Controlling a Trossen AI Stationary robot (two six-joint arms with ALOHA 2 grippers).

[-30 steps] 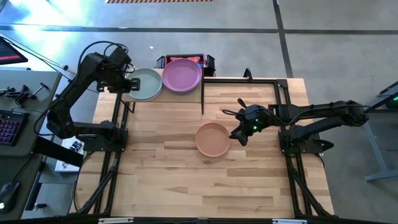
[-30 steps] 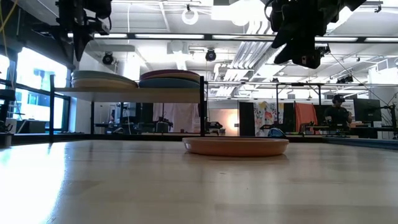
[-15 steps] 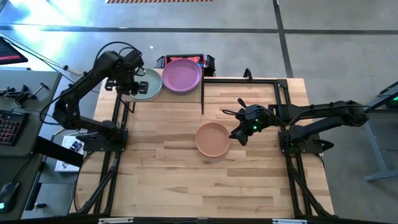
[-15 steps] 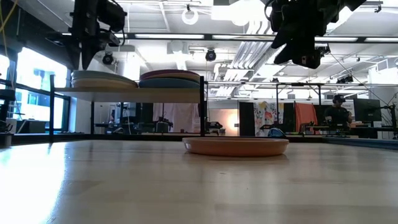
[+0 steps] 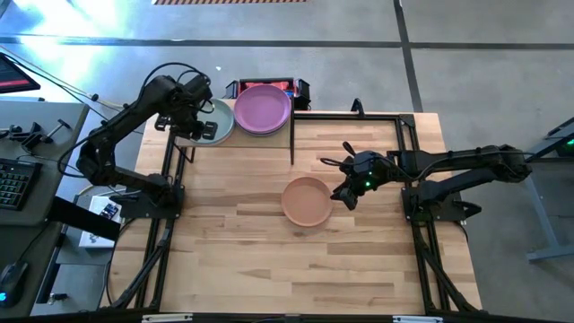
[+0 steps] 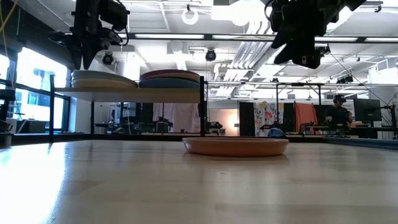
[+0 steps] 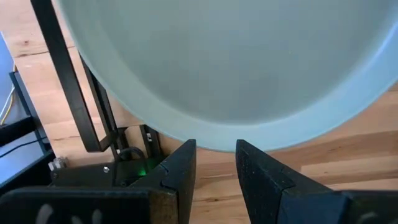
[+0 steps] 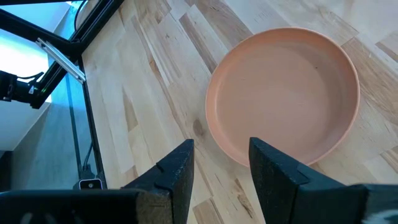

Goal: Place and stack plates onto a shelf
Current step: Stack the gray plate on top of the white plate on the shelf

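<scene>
An orange-peach plate (image 5: 307, 201) lies flat on the tabletop, also in the right wrist view (image 8: 283, 93) and the low view (image 6: 236, 146). My right gripper (image 5: 345, 192) hangs open above the plate's right rim, well clear of it (image 6: 298, 46). The shelf (image 6: 155, 94) carries two stacks: a sage green plate (image 5: 218, 121) tops the left one and a purple plate (image 5: 263, 108) tops the right one. My left gripper (image 5: 203, 122) hovers open over the sage plate (image 7: 236, 62), with its fingertips (image 6: 83, 59) just above the plate's left part.
Black metal frame posts (image 5: 291, 139) stand at the shelf's right end and along the table's sides. A red and black box (image 5: 291, 87) sits behind the purple stack. Bare planked tabletop (image 5: 296, 260) spreads toward the near edge.
My left gripper has moved from the shelf's left end toward the table's right, coming over the sage green plate, and the arm has swung with it. The plates and my right arm have stayed where they were.
</scene>
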